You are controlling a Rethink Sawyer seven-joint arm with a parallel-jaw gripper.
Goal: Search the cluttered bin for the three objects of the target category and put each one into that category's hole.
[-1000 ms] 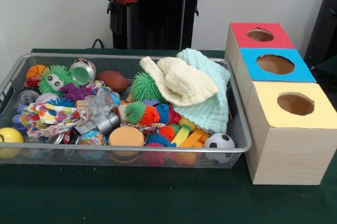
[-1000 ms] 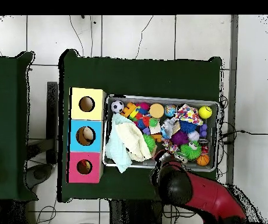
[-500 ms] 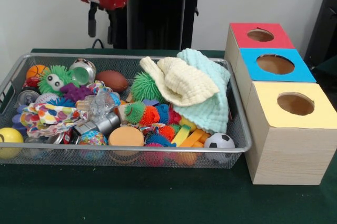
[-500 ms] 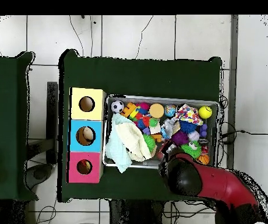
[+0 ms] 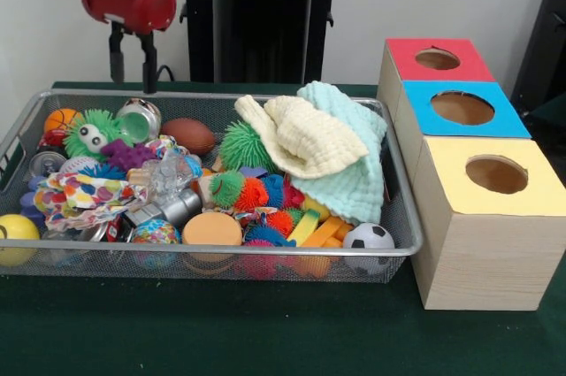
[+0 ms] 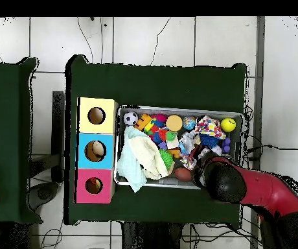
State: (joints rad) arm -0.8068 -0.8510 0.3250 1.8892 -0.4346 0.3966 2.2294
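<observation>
Meanwhile, we noted the gripper (image 5: 130, 71) had swung sideways along the far rim of the bin (image 5: 212, 252), away from the folded cloths (image 5: 323, 141) and toward the end holding the green googly-eyed toy (image 5: 91, 133). Its two fingers hung fully open and empty. The hole (image 5: 437, 58) sat in the red-topped box beyond the bin's opposite end. We judged searching continued; nothing was picked.

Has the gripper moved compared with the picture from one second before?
Yes. In the front view the gripper has shifted toward the picture's left, away from the black pedestal, and now hangs over the far left part of the basket.
</observation>
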